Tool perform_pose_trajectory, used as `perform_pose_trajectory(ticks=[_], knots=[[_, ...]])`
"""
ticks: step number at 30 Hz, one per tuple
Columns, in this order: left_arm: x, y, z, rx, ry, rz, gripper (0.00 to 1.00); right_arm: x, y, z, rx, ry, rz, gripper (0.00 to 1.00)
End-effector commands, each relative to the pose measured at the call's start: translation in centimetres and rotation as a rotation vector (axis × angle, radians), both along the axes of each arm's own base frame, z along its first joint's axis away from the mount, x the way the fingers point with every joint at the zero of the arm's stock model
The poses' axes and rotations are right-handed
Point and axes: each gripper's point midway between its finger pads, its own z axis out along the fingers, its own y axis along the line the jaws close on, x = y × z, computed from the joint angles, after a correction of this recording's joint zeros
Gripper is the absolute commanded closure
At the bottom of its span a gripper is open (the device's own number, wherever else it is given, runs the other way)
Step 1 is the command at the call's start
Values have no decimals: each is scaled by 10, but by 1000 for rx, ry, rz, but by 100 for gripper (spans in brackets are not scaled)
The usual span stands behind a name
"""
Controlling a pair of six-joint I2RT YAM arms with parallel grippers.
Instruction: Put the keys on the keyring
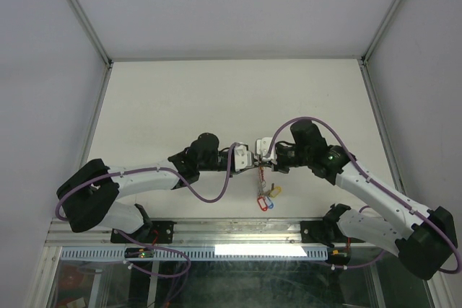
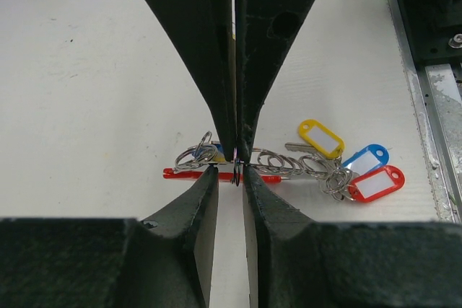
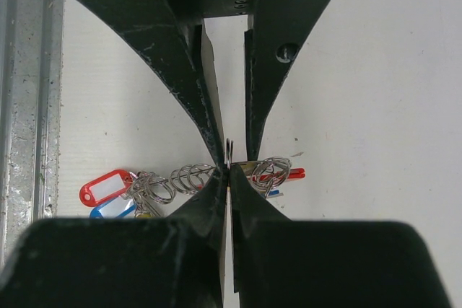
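Note:
The two grippers meet tip to tip at the near middle of the table. The keyring (image 2: 186, 174) lies flat under them as a thin red bar, its end also in the right wrist view (image 3: 290, 174). My right gripper (image 3: 229, 172) is shut on a thin metal ring (image 3: 229, 148) that stands on edge. My left gripper (image 2: 229, 171) straddles that ring with a narrow gap on both sides. The keys (image 2: 296, 147) lie beside the keyring in a tangle of split rings, with a yellow tag (image 2: 321, 137), a blue tag (image 2: 364, 160) and a red tag (image 2: 375, 183). From above the tags (image 1: 268, 198) lie just nearer than the grippers.
A metal rail (image 1: 238, 232) runs along the table's near edge, close to the tags (image 3: 108, 187). White walls enclose the table on the left, right and far sides. Purple cables loop off both arms.

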Motion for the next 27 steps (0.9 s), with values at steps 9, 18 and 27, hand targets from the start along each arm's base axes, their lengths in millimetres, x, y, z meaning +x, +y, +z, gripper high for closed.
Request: perform_pose_trajectory(ticks=[9,18,27], knots=[[4,-14,37,-85,-43,-37,84,9,17,23,63,-55,15,100],[0,-14,37,-132,-34,-43,88,6,21,26,110,-39,11,100],[-4,-15,36,-149,-23,-60,95,3,22,28,135,-32,11,100]])
